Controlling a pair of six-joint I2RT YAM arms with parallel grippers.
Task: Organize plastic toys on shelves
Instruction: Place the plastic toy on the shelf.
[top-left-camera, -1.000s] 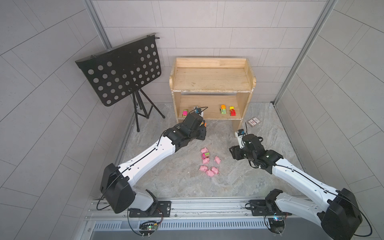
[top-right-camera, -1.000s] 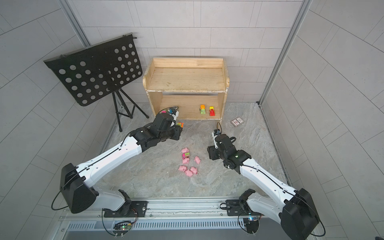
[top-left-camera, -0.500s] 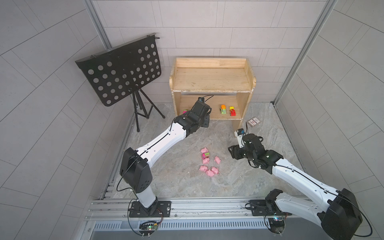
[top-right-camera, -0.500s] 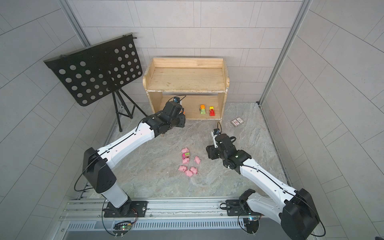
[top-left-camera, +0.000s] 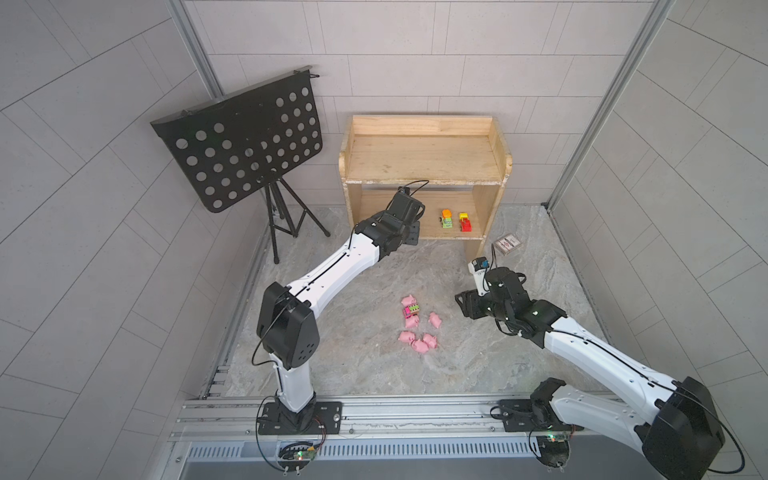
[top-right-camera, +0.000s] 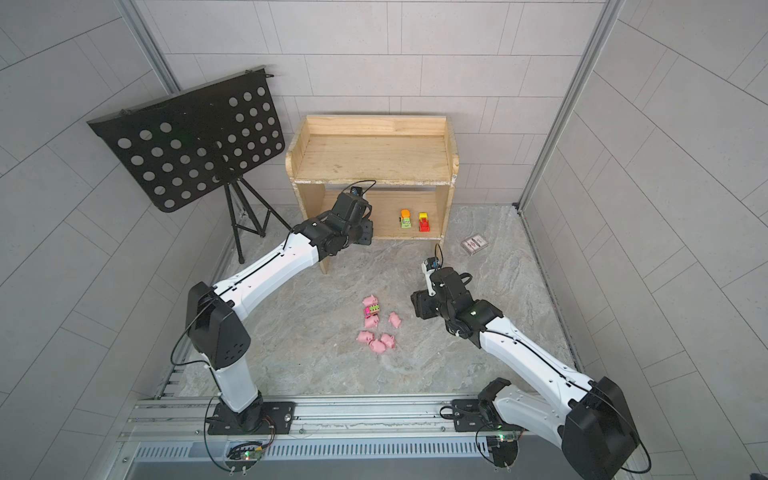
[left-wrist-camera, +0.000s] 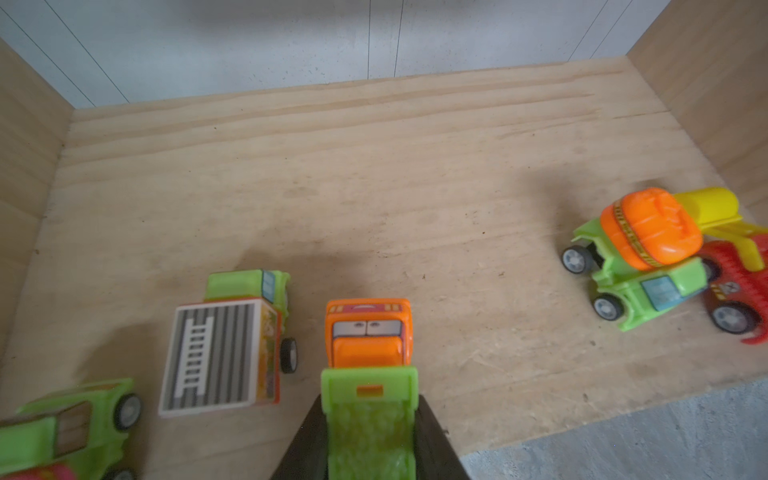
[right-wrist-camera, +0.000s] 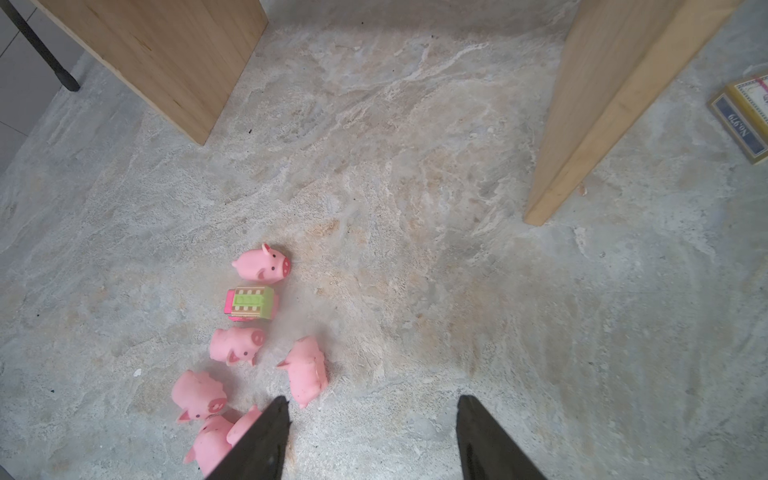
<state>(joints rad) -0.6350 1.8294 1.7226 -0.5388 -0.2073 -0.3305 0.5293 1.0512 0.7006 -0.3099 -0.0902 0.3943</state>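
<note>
Four vehicles (left-wrist-camera: 648, 232) shelved, left fingers (left-wrist-camera: 303, 440) gripping a fifth truck (left-wrist-camera: 368, 345) at lower shelf (left-wrist-camera: 374, 166); right fingers (right-wrist-camera: 257, 444) wide, empty; six pigs (right-wrist-camera: 235, 345), pink car (right-wrist-camera: 249, 304) unshelved on surface (right-wrist-camera: 415, 208).

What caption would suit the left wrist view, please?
Left gripper holds orange-green truck at lower shelf among parked vehicles.

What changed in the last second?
The left gripper, shut on the orange-green truck, moved forward from in front of the shelves into the lower shelf. Nothing was picked up or let go. Unchanged: the right gripper, open above the floor; the pigs and the pink-green vehicle on the floor; the two vehicles at the shelf's right end.
</note>
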